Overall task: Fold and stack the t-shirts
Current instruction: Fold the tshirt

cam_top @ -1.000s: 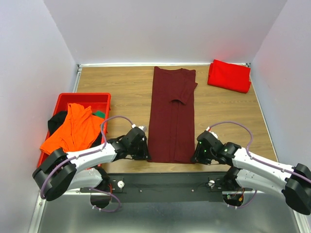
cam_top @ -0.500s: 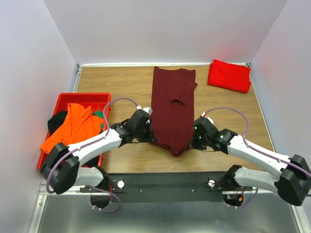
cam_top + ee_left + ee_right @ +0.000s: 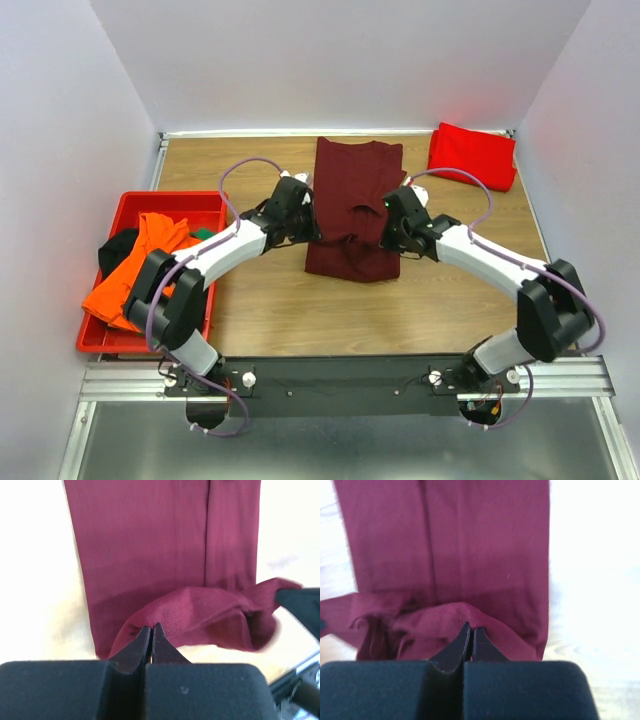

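The dark maroon t-shirt lies in the middle of the table, folded lengthwise. Its near end is lifted and doubled back toward the far end. My left gripper is shut on the near hem's left corner, which shows as a maroon fold at my fingertips. My right gripper is shut on the right corner at my fingertips. A bright red t-shirt lies folded at the far right corner. An orange t-shirt and a black one lie in the tray.
A rigid red plastic tray stands at the table's left edge with a green item in it. White walls close the table on three sides. A metal rail runs along the near edge.
Both grippers have carried the maroon shirt's near hem from the table's near edge up and away toward the far end, doubling back only the near part of the shirt. Both arms are now stretched out.
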{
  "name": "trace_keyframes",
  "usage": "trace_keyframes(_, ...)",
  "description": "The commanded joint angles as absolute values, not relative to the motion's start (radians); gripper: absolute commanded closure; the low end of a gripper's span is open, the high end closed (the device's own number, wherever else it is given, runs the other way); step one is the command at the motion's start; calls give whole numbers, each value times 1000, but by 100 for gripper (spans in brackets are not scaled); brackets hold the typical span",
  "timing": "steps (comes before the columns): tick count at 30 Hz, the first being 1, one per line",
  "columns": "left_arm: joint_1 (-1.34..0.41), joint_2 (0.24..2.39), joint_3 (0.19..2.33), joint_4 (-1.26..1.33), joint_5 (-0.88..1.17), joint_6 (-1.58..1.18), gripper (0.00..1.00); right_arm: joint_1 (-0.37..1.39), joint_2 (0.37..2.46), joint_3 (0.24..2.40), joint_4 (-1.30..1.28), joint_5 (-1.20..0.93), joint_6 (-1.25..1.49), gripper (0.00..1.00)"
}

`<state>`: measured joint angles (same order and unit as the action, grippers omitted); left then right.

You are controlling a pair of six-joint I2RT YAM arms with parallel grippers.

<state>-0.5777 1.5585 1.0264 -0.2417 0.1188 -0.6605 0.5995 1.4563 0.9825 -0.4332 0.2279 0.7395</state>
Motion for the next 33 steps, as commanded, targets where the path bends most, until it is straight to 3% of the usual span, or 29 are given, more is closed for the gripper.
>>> trace_keyframes(1, -551, 1649, 1106, -192, 150, -620, 100, 551, 1558, 1042, -359, 252, 678, 100)
trace_keyframes(33, -419, 2012, 1512, -262, 227, -546, 100, 333, 1818, 1226, -245, 95, 630, 100)
